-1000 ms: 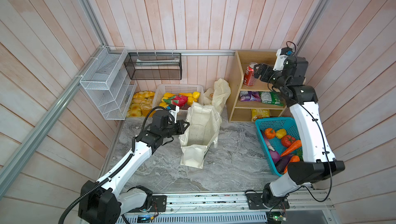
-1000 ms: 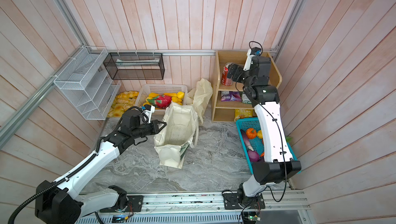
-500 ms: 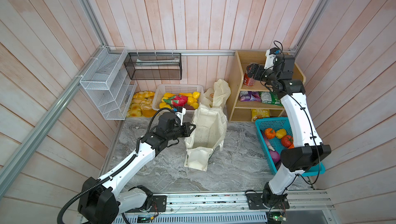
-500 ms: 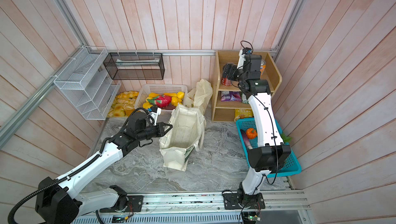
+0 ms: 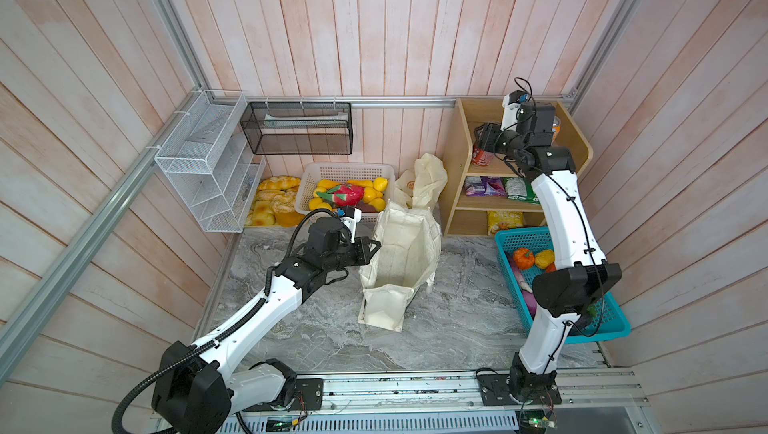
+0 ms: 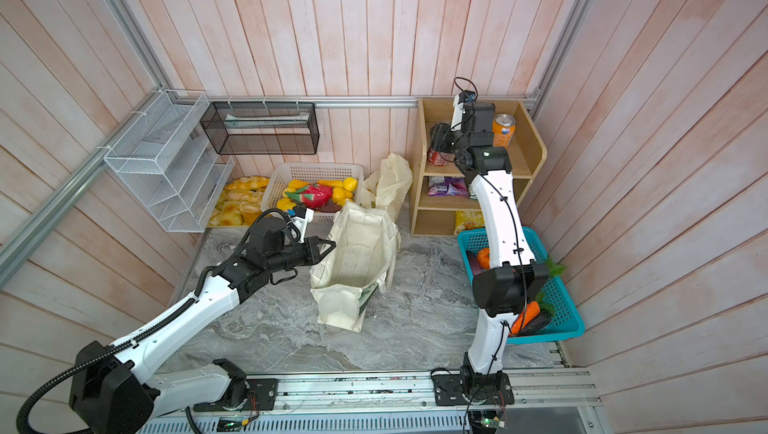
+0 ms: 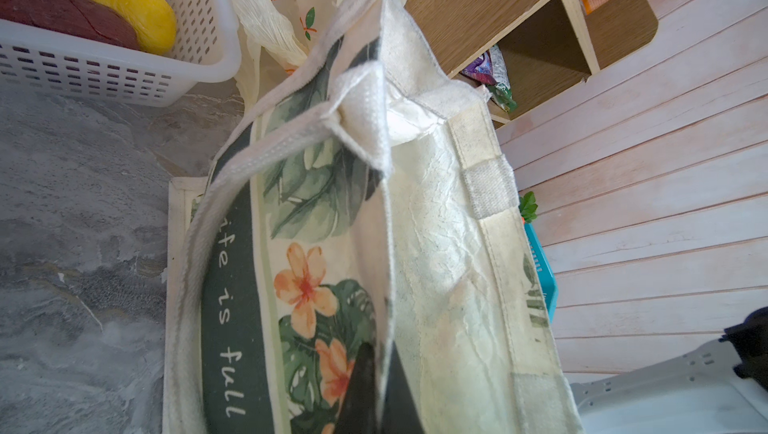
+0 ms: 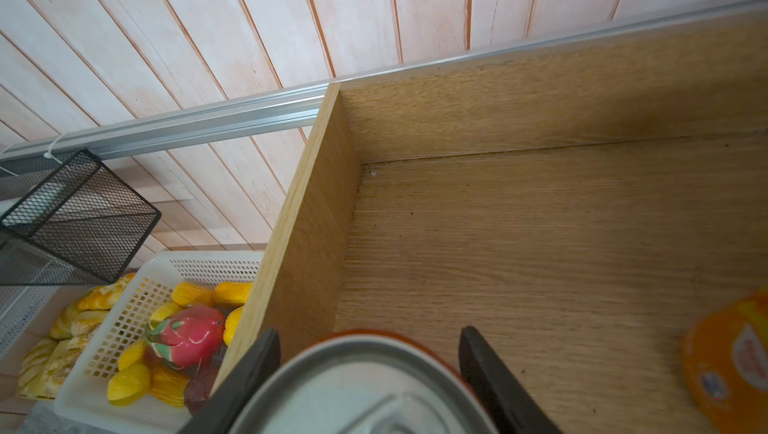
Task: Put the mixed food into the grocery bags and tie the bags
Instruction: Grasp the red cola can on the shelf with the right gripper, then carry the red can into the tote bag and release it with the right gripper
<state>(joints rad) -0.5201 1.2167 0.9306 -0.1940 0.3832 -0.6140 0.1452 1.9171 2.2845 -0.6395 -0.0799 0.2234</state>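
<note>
Set a clock face over both top views with the cloth tote (image 5: pixel 399 261) at its centre and twelve toward the back wall. The red soda can (image 5: pixel 482 156) stands upright on the top board of the wooden shelf unit (image 5: pixel 454 170) at about one o'clock, not yet lifted. The right gripper (image 8: pixel 369 332) straddles it, one finger on each side of the rim. In the wrist view the fingers (image 8: pixel 249 374) sit right against the can, but I cannot tell whether they have clamped it or only bracket it.

The purple snack packet (image 5: pixel 482 185) lies on the middle board at about two o'clock. The toy carrots (image 6: pixel 525 315) lie in the teal basket (image 6: pixel 563 303) at three o'clock, partly hidden by the right arm. So none of the mixed food is bagged.

The tote stands on the grey marbled tabletop (image 5: pixel 457 311) with its mouth open and nothing showing inside. The left gripper (image 5: pixel 374 245) is closed tight on the rim at nine o'clock, the cloth wall pinched between its fingers. The plastic bag (image 5: pixel 424 176) slumps at twelve o'clock between tote and shelf unit, with no gripper on it.

By my reading the task is at its very start, on the first pick. Left to do: carry the can over, fetch the packet and carrots, load the plastic bag, and tie both bags
</note>
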